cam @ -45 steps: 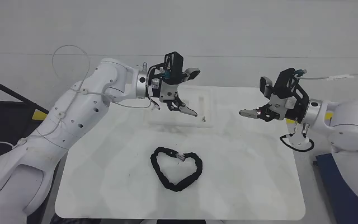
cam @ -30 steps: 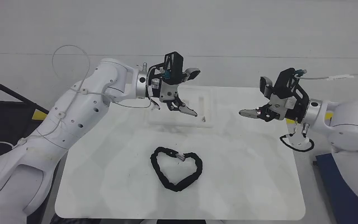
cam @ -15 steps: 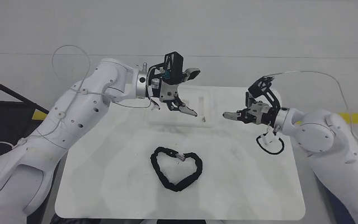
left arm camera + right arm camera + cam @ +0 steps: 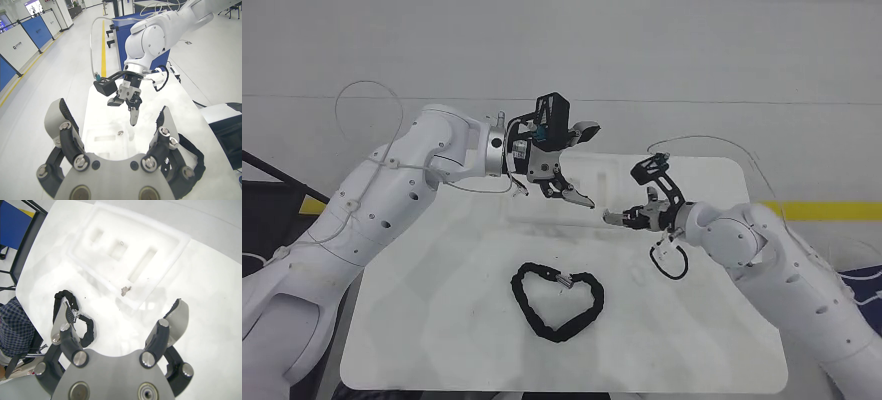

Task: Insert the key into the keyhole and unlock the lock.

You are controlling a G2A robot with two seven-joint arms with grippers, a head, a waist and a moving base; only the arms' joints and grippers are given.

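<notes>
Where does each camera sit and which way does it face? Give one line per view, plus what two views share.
Top view: above the arms, looking down at the table and chain lock; both arms show, one at each side.
Left wrist view: on the left wrist, facing across the table; open left gripper in front, right gripper and its arm beyond.
Right wrist view: on the right wrist, looking down at the foam tray between its own open fingers.
Shared: both wrist views show the key on the tray.

white foam tray [image 4: 132,224] lies on table [image 4: 208,275].
</notes>
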